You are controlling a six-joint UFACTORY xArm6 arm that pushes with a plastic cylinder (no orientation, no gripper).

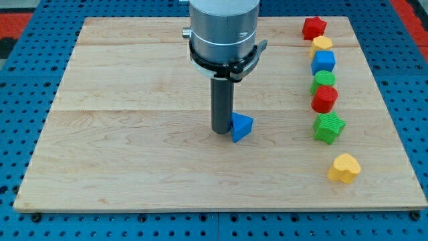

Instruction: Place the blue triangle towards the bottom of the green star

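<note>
The blue triangle (241, 126) lies near the middle of the wooden board (134, 154). My tip (221, 131) stands right against its left side, touching or nearly touching it. The green star (329, 127) lies at the view's right, about level with the triangle and well apart from it. The rod and its grey mount hide the board just above the tip.
A column of blocks runs down the view's right: a red block (313, 27), a yellow one (322, 45), a blue one (324, 62), a green one (322, 81), a red one (325, 98), then the green star. A yellow heart (344, 168) lies below the star.
</note>
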